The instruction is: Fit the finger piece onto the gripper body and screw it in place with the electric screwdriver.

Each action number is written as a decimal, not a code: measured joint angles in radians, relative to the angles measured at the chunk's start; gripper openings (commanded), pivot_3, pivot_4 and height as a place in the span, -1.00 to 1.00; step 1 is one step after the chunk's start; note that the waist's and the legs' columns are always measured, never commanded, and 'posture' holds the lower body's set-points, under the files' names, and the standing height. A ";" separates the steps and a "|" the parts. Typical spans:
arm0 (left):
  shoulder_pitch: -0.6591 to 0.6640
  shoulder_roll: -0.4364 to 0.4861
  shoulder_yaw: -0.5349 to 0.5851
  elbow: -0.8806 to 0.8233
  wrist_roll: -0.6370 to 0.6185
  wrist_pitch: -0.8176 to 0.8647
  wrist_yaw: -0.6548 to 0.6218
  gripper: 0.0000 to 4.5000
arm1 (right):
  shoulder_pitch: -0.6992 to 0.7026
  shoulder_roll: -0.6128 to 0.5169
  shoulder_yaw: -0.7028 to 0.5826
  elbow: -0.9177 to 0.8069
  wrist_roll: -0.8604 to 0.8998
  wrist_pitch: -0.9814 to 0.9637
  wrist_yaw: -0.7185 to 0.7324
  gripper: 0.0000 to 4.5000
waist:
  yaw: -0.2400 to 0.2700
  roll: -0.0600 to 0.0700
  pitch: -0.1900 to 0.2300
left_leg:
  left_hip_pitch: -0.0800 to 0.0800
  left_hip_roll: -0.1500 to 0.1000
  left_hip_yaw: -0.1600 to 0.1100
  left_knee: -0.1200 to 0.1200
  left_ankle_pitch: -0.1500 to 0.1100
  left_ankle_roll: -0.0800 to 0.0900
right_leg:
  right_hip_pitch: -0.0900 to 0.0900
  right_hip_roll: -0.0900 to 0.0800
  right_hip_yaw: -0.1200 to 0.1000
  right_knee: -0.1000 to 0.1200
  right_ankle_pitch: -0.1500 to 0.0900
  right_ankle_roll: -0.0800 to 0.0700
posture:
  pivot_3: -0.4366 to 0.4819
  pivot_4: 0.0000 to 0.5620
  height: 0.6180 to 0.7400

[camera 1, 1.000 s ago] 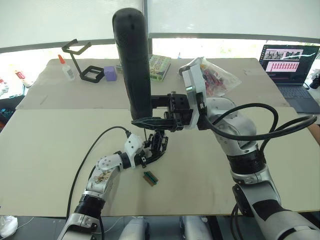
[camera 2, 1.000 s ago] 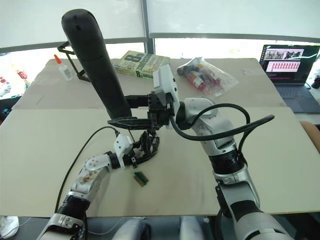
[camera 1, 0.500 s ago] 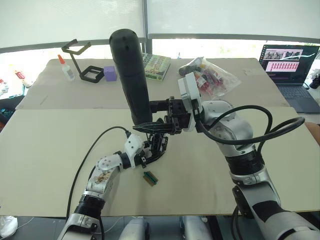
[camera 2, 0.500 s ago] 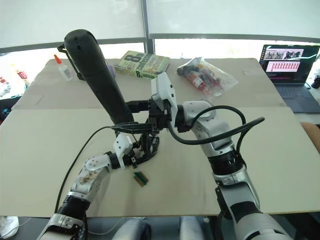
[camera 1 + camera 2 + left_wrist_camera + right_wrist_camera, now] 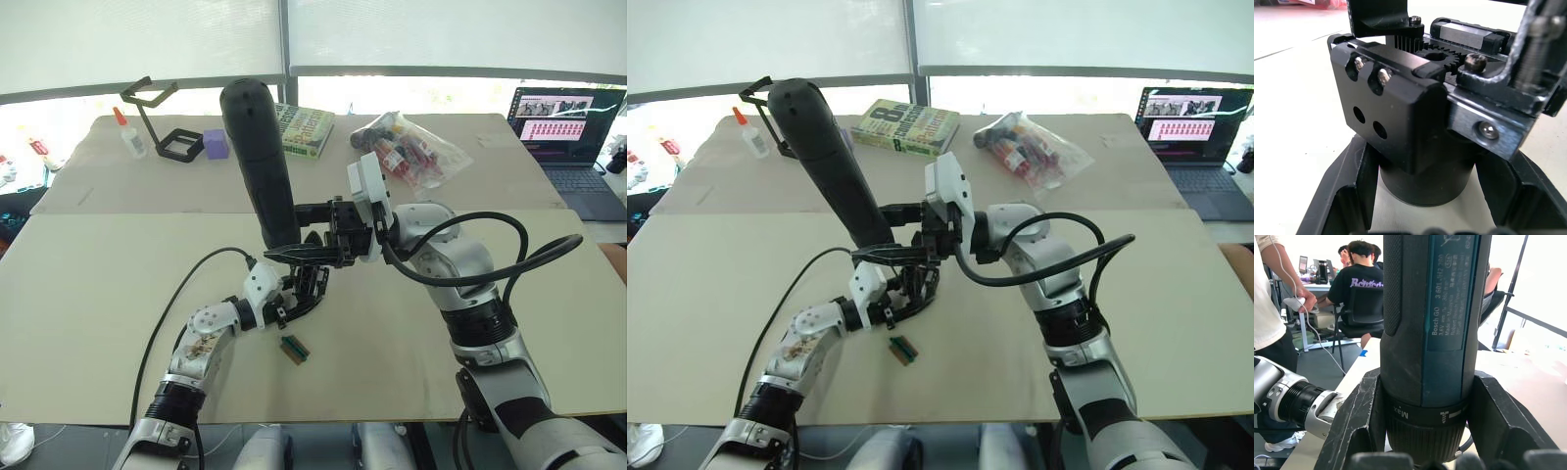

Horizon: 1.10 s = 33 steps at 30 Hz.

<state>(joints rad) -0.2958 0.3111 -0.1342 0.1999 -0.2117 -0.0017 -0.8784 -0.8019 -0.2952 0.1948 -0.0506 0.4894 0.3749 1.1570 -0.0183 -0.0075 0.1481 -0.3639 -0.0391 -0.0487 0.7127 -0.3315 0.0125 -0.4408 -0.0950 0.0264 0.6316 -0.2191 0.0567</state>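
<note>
Right gripper (image 5: 294, 253) is clamped on the electric screwdriver (image 5: 257, 157), with 1 finger (image 5: 1359, 416) seen on each side of the barrel in the right wrist view. The electric screwdriver is held near upright, rounded end up and tilted slightly toward the robot's left, lower end directly over the gripper body (image 5: 312, 284). The bit tip is hidden behind the right gripper, so contact with the gripper body cannot be told.

Left gripper (image 5: 304, 291) is closed around the gripper body, its 2 fingers (image 5: 1342, 196) set against the round base on either side. The gripper body is held on the worktop (image 5: 88, 294) at the middle, just below the right gripper. In the left wrist view a black block with 2 screws, a toothed gear and metal fittings are seen on top of the gripper body. The finger piece cannot be picked out as a separate part.

A small green-and-brown block (image 5: 294, 347) lies on the worktop just beside the left gripper, on the robot's side. Far edge of the worktop: a glue bottle (image 5: 130, 135), a black wire stand (image 5: 157, 117), a purple cube (image 5: 216, 144), a book (image 5: 309, 127), a plastic bag (image 5: 411, 147) of small items. A laptop (image 5: 568, 122) is at the far right corner.
</note>
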 measured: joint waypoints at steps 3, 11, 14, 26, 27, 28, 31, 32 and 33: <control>0.000 0.001 0.000 0.000 0.000 0.000 0.000 0.03 | 0.006 -0.006 0.000 0.000 0.000 0.001 0.001 -0.15 | 0.000 0.000 0.000 | 0.000 0.000 0.000 0.000 0.000 0.000 | 0.000 0.000 0.000 0.000 0.000 0.000 | -0.05 -0.47 1.00; 0.000 0.001 0.000 0.000 -0.001 0.000 -0.001 0.03 | 0.006 -0.008 0.001 -0.001 0.001 0.003 0.002 -0.15 | 0.000 0.000 0.000 | 0.000 0.000 0.000 0.000 0.000 0.000 | 0.000 0.000 0.000 0.000 0.000 0.000 | -0.05 -0.47 1.00; 0.000 0.001 0.000 0.000 -0.003 0.000 0.000 0.03 | 0.006 -0.008 0.001 -0.001 0.001 0.003 0.000 -0.15 | 0.000 0.000 0.000 | 0.000 0.000 0.000 0.000 0.000 0.000 | 0.000 0.000 0.000 0.000 0.000 0.000 | -0.05 -0.47 1.00; 0.002 0.002 0.000 0.000 -0.005 0.000 0.000 0.03 | 0.003 -0.007 0.000 -0.019 0.005 0.003 -0.002 -0.15 | -0.001 0.000 0.000 | 0.000 0.000 0.000 0.000 0.000 0.000 | 0.000 0.000 0.000 0.000 0.000 0.000 | -0.05 -0.47 1.00; 0.002 0.002 0.000 0.000 -0.006 0.000 0.000 0.03 | 0.002 -0.006 0.000 -0.025 0.006 0.003 -0.002 -0.15 | -0.001 0.000 0.000 | 0.000 0.000 0.000 0.000 0.000 0.000 | 0.000 0.000 0.000 0.000 0.000 0.000 | -0.05 -0.47 1.00; 0.002 0.002 0.001 0.000 -0.006 0.000 0.000 0.03 | 0.002 -0.005 0.000 -0.027 0.006 0.004 -0.002 -0.15 | -0.002 0.000 0.000 | 0.000 0.000 0.000 0.000 0.000 0.000 | 0.000 0.000 0.000 0.000 0.000 0.000 | -0.05 -0.47 1.00; 0.002 0.002 0.001 0.000 -0.006 0.000 0.000 0.03 | 0.002 -0.005 0.000 -0.029 0.007 0.005 -0.003 -0.15 | -0.002 0.000 0.000 | 0.000 0.000 0.000 0.000 0.000 0.000 | 0.000 0.000 0.000 0.000 0.000 0.000 | -0.05 -0.47 1.00; 0.002 0.002 0.001 0.000 -0.006 0.000 0.000 0.03 | 0.002 -0.005 0.000 -0.029 0.007 0.005 -0.003 -0.15 | -0.002 0.000 0.000 | 0.000 0.000 0.000 0.000 0.000 0.000 | 0.000 0.000 0.000 0.000 0.000 0.000 | -0.05 -0.47 1.00; 0.002 0.002 0.001 0.000 -0.006 0.000 0.000 0.03 | 0.002 -0.005 0.000 -0.029 0.007 0.005 -0.002 -0.15 | -0.002 0.000 0.000 | 0.000 0.000 0.000 0.000 0.000 0.000 | 0.000 0.000 0.000 0.000 0.000 0.000 | -0.05 -0.47 1.00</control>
<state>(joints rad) -0.2936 0.3135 -0.1337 0.1995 -0.2179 -0.0022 -0.8787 -0.8003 -0.3006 0.1949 -0.0798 0.4962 0.3798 1.1546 -0.0200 -0.0074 0.1481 -0.3638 -0.0390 -0.0488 0.7126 -0.3315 0.0125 -0.4408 -0.0949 0.0264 0.6316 -0.2191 0.0566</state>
